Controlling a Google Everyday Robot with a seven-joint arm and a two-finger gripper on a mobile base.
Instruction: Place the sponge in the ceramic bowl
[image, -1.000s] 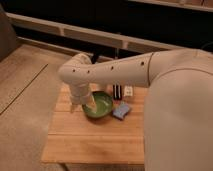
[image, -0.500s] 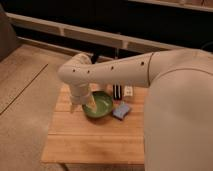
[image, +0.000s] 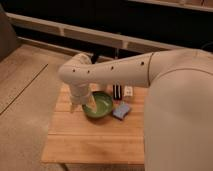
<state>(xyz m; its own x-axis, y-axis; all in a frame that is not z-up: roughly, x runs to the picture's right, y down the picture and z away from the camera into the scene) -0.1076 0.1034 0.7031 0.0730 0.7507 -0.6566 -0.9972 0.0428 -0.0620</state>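
Over the ceramic bowl (image: 106, 109) on a wooden table (image: 90, 145), the robot's gripper (image: 92, 104) hangs low, its jaws apart and apparently holding nothing. The sponge (image: 121, 110) lies flat on the tabletop just past the bowl's rim from the gripper, outside the dish, so the job is not done. A dark-and-white upright object (image: 117, 91) stands behind the sponge, farther from the gripper. The wrist bends straight down, a pose suited to working from above.

I record the gripper (image: 84, 106), centre frame, jaws apart but blurred, hiding the left rim of the ceramic bowl (image: 107, 114); the arm (image: 115, 72) runs off the right edge.
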